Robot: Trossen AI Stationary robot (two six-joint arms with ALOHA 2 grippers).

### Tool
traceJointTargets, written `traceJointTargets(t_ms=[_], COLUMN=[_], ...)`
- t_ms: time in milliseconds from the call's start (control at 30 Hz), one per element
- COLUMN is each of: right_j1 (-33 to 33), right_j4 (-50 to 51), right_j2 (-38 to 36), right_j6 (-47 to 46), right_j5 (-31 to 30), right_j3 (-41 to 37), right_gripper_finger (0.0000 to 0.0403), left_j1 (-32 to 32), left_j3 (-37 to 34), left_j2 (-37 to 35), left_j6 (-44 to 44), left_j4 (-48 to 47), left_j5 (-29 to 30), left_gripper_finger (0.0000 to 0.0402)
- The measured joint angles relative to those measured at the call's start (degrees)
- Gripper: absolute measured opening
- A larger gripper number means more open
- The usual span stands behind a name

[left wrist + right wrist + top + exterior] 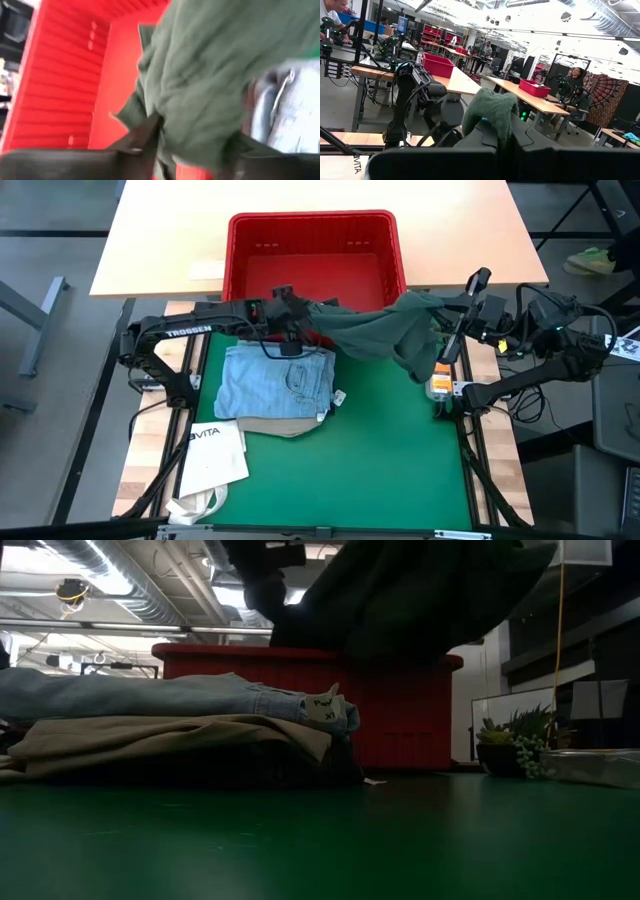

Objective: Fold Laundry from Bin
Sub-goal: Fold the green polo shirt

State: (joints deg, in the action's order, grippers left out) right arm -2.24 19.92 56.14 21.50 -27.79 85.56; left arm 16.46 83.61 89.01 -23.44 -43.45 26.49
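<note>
Soft dark green garment [385,330] hung stretched in front of the red slotted plastic bin [312,232]
Right gripper [438,308] jaws clenched its bunched end; left gripper [300,320] jaws grasped the other, above folded light blue jeans [275,380]

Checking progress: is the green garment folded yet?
No. The green garment hangs stretched between both grippers, above the mat.

High view straight down; low view table-level; wrist views close; all share green garment [385,330]
</note>
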Motion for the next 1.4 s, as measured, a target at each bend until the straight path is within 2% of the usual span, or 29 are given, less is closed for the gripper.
traceJointTargets(t_ms=[100, 167, 267, 500, 833, 1067, 1167, 1300, 1400], right_j1=[0.0, 0.0, 0.0, 0.0, 1.08, 5.8, 6.01, 6.01, 6.01], right_j4=[0.0, -0.03, -0.08, -2.84, -13.79, -16.55, -11.83, 1.41, 11.58], right_j2=[-0.05, -0.13, -0.89, -2.8, -2.73, -4.09, -5.36, -7.42, -8.15], right_j6=[0.0, 0.03, 1.79, 6.67, 15.69, 16.14, 12.91, 2.59, -6.32], right_j5=[0.0, -0.04, -2.12, -11.98, -13.37, -11.56, -9.97, -4.45, 1.23], right_j3=[0.0, 0.0, -0.07, -0.02, -0.04, -0.02, -0.01, 0.0, 0.0], right_gripper_finger=[0.0003, 0.0003, 0.0003, 0.0003, 0.0003, 0.0003, 0.0003, 0.0003, 0.0003], left_j1=[-0.77, -1.6, -2.74, -3.9, -3.73, -3.76, -4.66, -7.37, -10.19], left_j3=[0.65, 2.02, 6.0, 20.9, 42.66, 51.49, 50.97, 50.99, 50.97], left_j2=[0.02, 0.07, 0.07, 0.07, -0.07, -0.12, -1.52, -2.03, -2.05], left_j6=[-2.24, -2.5, -4.66, -5.71, -11.24, -10.05, -7.14, 0.69, 7.19], left_j4=[0.72, 0.1, -2.27, -5.03, -5.11, -5.05, -7.83, -18.71, -27.4], left_j5=[1.76, 5.72, 9.01, 9.39, 9.52, 9.2, 7.16, 4.53, -1.4], left_gripper_finger=[0.0047, 0.0015, 0.0013, 0.0006, 0.0002, 0.0002, 0.0002, 0.0002, 0.0003])
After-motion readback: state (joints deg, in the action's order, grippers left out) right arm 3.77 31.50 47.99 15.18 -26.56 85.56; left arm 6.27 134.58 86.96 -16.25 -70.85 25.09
